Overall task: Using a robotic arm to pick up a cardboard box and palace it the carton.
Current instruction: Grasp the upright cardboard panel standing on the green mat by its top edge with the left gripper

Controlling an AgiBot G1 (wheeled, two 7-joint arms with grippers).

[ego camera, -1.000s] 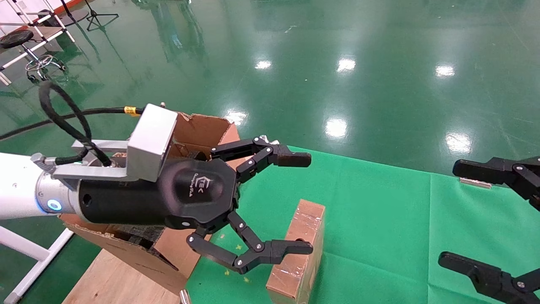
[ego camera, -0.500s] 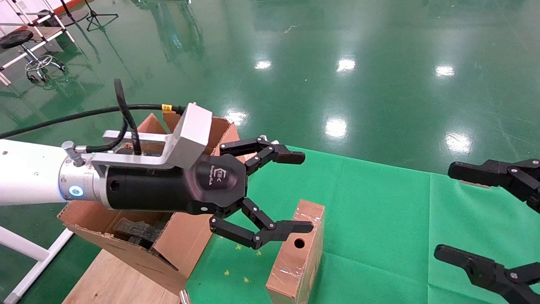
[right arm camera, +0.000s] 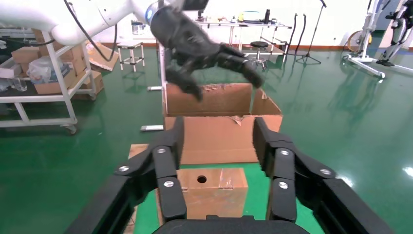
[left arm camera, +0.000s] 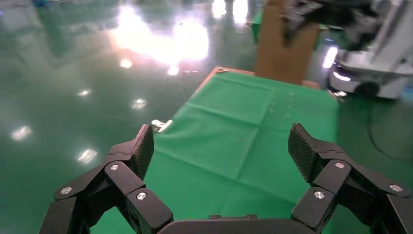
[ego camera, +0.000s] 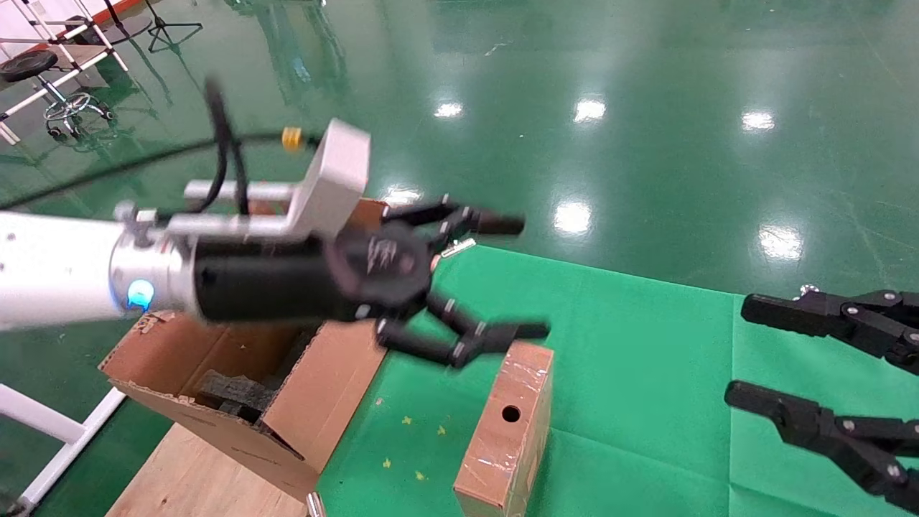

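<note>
The cardboard box (ego camera: 502,438) stands on a narrow side on the green cloth, its taped brown face showing a round hole; it also shows in the right wrist view (right arm camera: 219,192). The robotic arm on the left is white with a black wrist. Its left gripper (ego camera: 515,277) hangs open and empty just above the box's far top edge, blurred by motion. The carton (ego camera: 323,395) sits left of the box, with torn flaps and dark foam (ego camera: 230,391) inside. My right gripper (ego camera: 739,352) is open at the right, facing the box from a distance.
A green cloth (ego camera: 646,373) covers the table, and a wooden board (ego camera: 179,474) lies under the carton. White rack legs (ego camera: 50,438) stand at the lower left. A stool and stands (ego camera: 43,72) sit far off on the shiny green floor.
My left gripper has moved toward the far end of the cardboard box, still open. The right gripper has crept a little to the left. The box has not moved.
</note>
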